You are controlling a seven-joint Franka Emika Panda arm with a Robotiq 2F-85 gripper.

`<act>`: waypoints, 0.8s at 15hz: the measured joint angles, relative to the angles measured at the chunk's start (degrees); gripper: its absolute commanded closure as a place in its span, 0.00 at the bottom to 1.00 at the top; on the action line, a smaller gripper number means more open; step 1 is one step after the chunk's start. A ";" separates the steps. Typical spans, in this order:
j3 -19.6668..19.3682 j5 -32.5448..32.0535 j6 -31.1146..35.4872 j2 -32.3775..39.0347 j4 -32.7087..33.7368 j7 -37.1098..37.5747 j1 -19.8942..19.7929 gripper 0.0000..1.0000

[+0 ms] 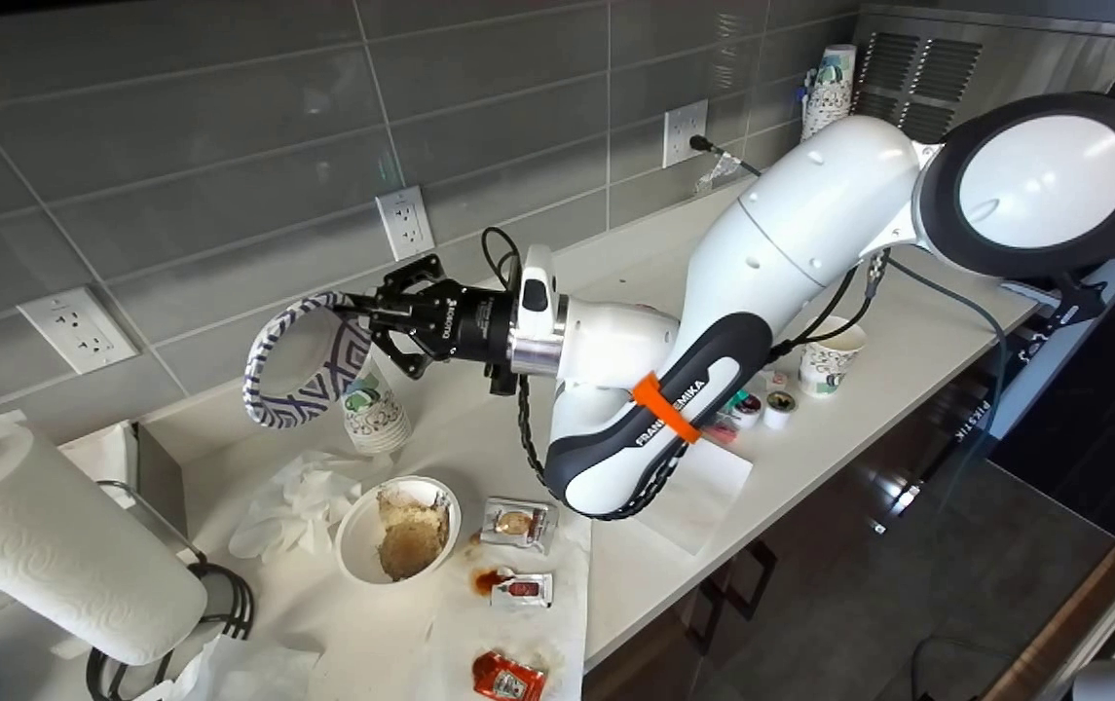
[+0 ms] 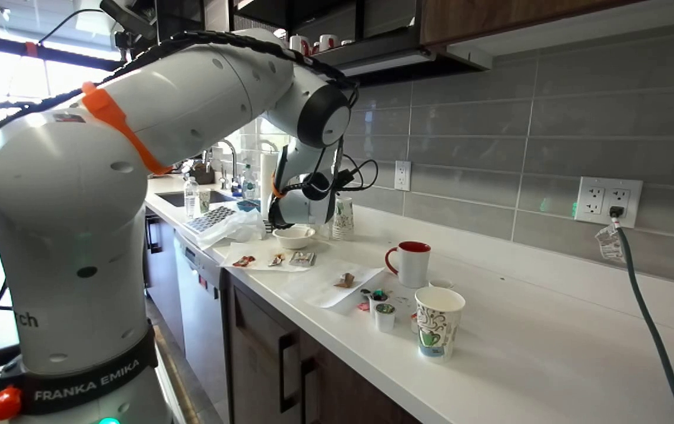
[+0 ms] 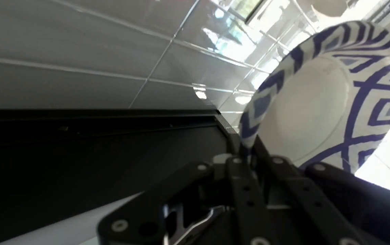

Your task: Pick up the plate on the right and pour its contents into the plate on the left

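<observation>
One crooked arm [image 1: 761, 253], plate [image 3: 312, 105] in gripper [image 1: 351, 306]

Purple-patterned plate [image 3: 312, 105] aloft, steeply tilted; white bowl [image 1: 358, 535] upright on counter [image 2: 519, 341]; brownish contents [image 1: 411, 545] inside

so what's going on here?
The gripper is clamped on the rim of a purple-and-white patterned bowl, holding it in the air, tipped steeply on its side. In the wrist view its inside looks nearly bare, just a faint smudge. Lower down, a white bowl sits on the counter with brown and tan contents in it. Looks like the pour is probably done, with the patterned bowl not yet set down.
</observation>
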 measured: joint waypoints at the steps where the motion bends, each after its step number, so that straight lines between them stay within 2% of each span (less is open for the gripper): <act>1: -3.61 2.77 0.03 -1.45 -0.25 1.23 2.20 0.98; 4: -13.21 8.99 -0.39 -5.59 -1.53 4.96 8.47 0.98; 6: -17.68 11.42 -0.59 -7.92 -3.12 6.48 11.46 0.98; 9: -21.98 13.09 -0.71 -10.50 -5.80 7.79 14.36 0.98; 12: -24.31 13.17 -2.55 -12.84 -8.94 9.04 15.69 0.98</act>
